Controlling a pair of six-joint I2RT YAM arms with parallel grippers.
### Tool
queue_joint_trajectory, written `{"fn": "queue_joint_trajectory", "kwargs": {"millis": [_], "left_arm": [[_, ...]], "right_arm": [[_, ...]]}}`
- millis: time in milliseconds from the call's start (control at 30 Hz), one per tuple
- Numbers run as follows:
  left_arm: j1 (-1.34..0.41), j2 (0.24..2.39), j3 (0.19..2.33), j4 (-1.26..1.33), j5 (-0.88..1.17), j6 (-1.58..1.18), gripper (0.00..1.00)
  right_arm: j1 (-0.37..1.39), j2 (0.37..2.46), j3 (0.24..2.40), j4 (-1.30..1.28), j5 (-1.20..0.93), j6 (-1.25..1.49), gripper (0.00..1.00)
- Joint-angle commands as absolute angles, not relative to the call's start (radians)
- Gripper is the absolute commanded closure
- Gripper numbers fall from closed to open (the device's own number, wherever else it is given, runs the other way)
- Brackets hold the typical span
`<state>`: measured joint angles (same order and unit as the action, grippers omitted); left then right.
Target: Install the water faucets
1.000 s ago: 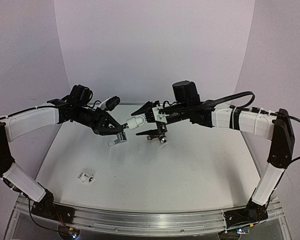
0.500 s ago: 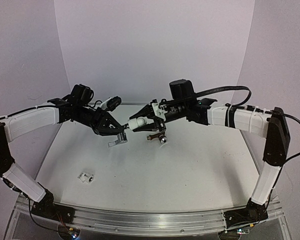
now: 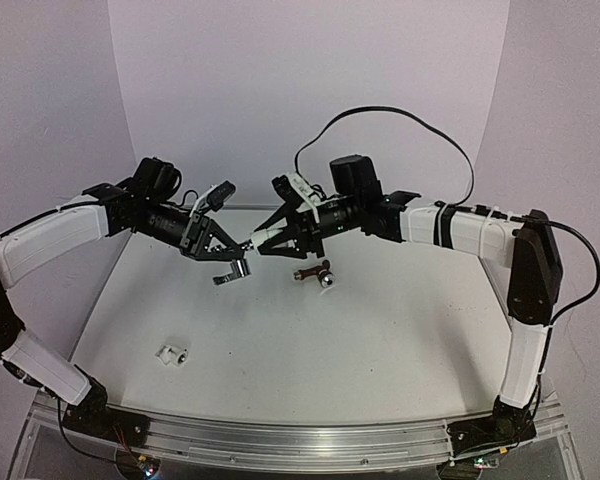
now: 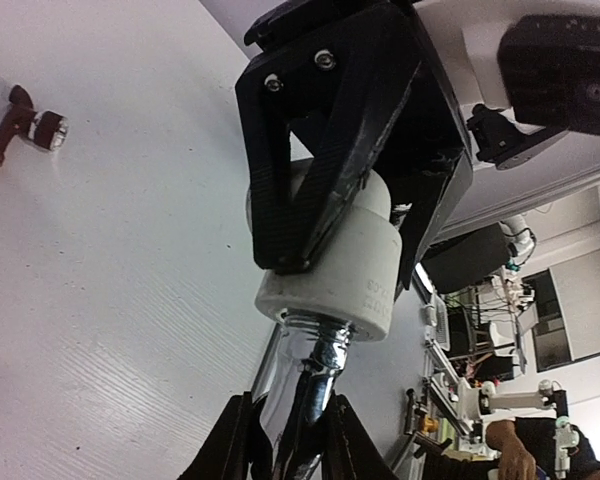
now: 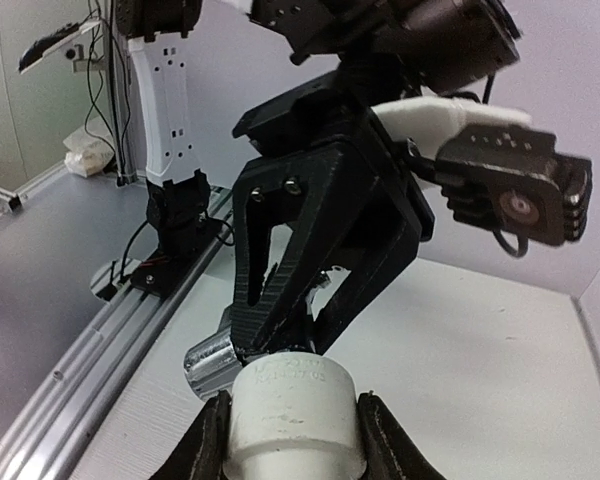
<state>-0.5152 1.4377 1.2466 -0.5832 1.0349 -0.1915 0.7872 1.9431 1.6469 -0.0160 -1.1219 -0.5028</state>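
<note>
Right gripper, jaws now narrowed onto the white fitting and wrist rolled, meets the chrome faucet clamped in left gripper; threading apparently underway.

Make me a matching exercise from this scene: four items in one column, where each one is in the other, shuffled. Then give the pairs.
Items
1. chrome faucet
2. white pipe fitting
3. reddish-brown faucet
4. small white part

Places
A. lying alone on the table, toward the left arm's base
B. clamped in the right gripper
C. lying mid-table, touched by neither gripper
D. clamped in the left gripper, above the table

Pairs: 1-D, 2-B, 3-C, 4-A
</note>
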Motion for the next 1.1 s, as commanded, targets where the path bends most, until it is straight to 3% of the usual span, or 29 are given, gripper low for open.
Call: {"fn": "queue_joint_trajectory", "kwargs": {"millis": [0, 200, 633, 867, 933, 1067], "left_arm": [[-0.539, 1.399, 1.340, -0.488, 0.865, -0.099, 1.00], [-0.581, 1.344, 1.326, -0.442, 0.681, -0.016, 1.00], [-0.738, 1.248, 1.168, -0.303, 0.041, 0.393, 1.00], [-0.742, 1.248, 1.098, -0.240, 0.001, 0.471, 1.00], [-0.742, 1.246, 1.096, -0.242, 0.065, 0.437, 1.00], [-0.735, 1.229, 1.080, -0.266, 0.190, 0.343, 1.00]], "right_arm": [[0.853, 2.001, 1.720, 0.030, -1.191, -0.138, 1.00], [0.867, 2.051, 1.760, 0.126, -1.225, 0.196, 1.00], [0.876, 2.143, 1.782, 0.353, -1.226, 1.046, 1.00], [0.849, 2.105, 1.695, 0.452, -1.116, 1.271, 0.99], [0.836, 2.093, 1.673, 0.463, -1.095, 1.283, 0.89], [0.797, 2.047, 1.628, 0.468, -1.071, 1.187, 0.51]]}}
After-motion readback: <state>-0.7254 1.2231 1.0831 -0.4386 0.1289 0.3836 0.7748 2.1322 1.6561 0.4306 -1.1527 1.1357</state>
